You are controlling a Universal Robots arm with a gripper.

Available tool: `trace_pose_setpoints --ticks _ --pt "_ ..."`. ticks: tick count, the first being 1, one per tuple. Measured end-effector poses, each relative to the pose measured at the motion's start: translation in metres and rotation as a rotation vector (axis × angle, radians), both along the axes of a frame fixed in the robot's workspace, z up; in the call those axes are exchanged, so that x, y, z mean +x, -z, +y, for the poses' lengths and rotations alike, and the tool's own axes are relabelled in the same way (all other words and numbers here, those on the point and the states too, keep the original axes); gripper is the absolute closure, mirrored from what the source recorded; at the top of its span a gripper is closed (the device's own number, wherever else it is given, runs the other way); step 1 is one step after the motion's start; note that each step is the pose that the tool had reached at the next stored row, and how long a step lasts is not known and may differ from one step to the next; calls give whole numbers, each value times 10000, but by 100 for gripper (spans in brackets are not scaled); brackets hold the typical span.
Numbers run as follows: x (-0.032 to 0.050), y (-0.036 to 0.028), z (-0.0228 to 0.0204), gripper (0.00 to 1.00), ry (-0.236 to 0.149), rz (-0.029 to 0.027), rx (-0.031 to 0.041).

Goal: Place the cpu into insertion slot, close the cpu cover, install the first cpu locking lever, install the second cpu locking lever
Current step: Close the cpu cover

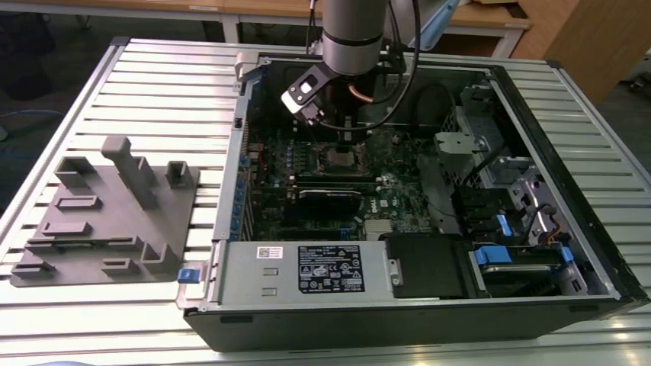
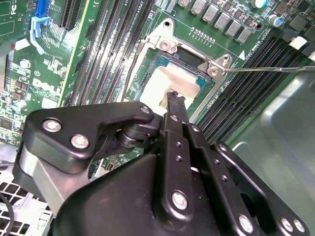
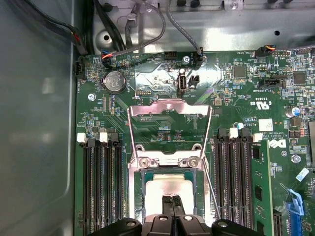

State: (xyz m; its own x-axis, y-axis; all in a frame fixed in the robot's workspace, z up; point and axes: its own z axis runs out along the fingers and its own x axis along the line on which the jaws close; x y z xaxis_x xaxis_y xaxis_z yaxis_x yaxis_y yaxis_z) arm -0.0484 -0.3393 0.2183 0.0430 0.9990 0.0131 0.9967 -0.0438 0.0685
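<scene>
The cpu lies flat in the insertion slot, its pale metal top face up; it shows too in the second wrist view. My gripper is shut, its two black fingertips pressed together with their tip on or just above the chip's top, also seen in the second wrist view. The cpu cover, a thin silver frame, stands swung open behind the slot. A thin locking lever sticks out sideways, unlatched. In the exterior view the gripper hangs over the slot inside the case.
Black memory slots flank the socket on both sides. Cables hang along the case wall beyond the board. The power supply box sits at the case's near side. A grey fixture rests on the table at the exterior view's left.
</scene>
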Motion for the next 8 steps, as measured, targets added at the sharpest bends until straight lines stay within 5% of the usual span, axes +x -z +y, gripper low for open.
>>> trace_pose_setpoints --ticks 8 --pt "0 -24 0 89 0 1 -1"
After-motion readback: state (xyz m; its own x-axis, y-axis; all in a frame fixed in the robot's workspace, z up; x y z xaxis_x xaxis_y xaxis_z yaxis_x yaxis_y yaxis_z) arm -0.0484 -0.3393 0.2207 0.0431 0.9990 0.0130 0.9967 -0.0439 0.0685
